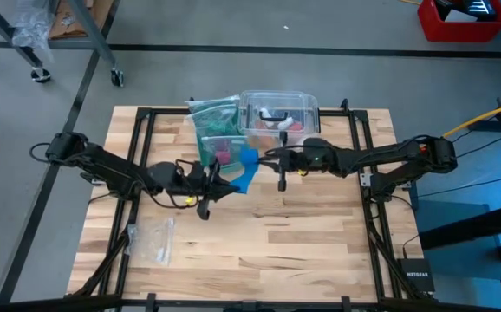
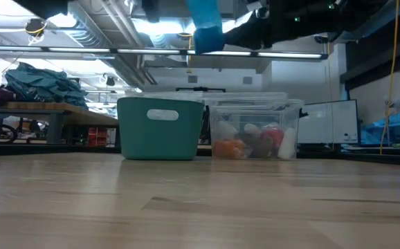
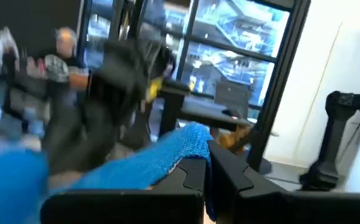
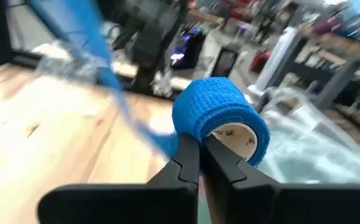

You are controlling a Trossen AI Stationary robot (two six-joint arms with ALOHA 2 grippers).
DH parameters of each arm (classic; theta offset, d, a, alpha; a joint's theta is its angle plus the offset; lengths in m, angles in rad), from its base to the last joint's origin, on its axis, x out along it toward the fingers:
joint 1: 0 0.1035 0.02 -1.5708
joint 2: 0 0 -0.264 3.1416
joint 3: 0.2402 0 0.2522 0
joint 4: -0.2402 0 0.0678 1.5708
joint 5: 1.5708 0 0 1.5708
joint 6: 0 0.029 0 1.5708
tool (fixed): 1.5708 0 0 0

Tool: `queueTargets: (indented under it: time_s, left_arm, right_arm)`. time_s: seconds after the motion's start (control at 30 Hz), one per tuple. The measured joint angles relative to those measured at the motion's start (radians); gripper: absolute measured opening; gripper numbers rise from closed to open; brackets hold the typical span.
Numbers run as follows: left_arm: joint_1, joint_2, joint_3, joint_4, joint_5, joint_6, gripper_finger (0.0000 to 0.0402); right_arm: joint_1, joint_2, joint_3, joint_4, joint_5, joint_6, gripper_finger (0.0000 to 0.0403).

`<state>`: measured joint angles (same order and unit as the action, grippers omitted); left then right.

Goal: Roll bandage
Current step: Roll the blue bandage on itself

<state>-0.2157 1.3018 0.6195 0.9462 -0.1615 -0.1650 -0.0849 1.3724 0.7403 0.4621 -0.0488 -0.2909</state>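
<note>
Right wrist view is showing the right gripper (image 4: 200, 146) clamping the blue bandage (image 4: 220, 118) roll aloft; its loose tail is stretching across toward the left gripper (image 1: 214, 178), which is pinching that end.

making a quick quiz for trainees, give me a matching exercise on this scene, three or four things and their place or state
Things:
1 bandage
2 teal bin
3 clear plastic box
4 clear zip bag

Descriptions:
A lying flat near the table's front left
B blue, held in the air between both grippers
C holds red and white items
D stands left of the clear box in the low view

Pairs: 1-B, 2-D, 3-C, 4-A
</note>
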Motion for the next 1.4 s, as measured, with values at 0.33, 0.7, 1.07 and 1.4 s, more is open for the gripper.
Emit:
queueTargets:
  time_s: [0.33, 0.7, 1.07, 1.4]
  left_arm:
    - [0.011, 0.000, 0.095, -0.080, -0.034, 0.182, 0.0000]
    - [0.062, 0.000, 0.095, -0.196, -0.117, 0.125, 0.0000]
    - [0.073, -0.058, 0.095, -0.404, -0.272, 0.072, 0.0000]
    - [0.080, -0.087, 0.095, -0.444, -0.272, 0.007, 0.0026]
  right_arm:
    - [0.000, 0.000, 0.000, -0.071, -0.202, 0.010, 0.0007]
    - [0.000, 0.000, 0.000, -0.068, -0.478, 0.084, 0.0007]
    - [0.000, 0.000, 0.000, 0.006, -0.537, 0.085, 0.0007]
    - [0.000, 0.000, 0.000, 0.008, -0.538, 0.081, 0.0007]
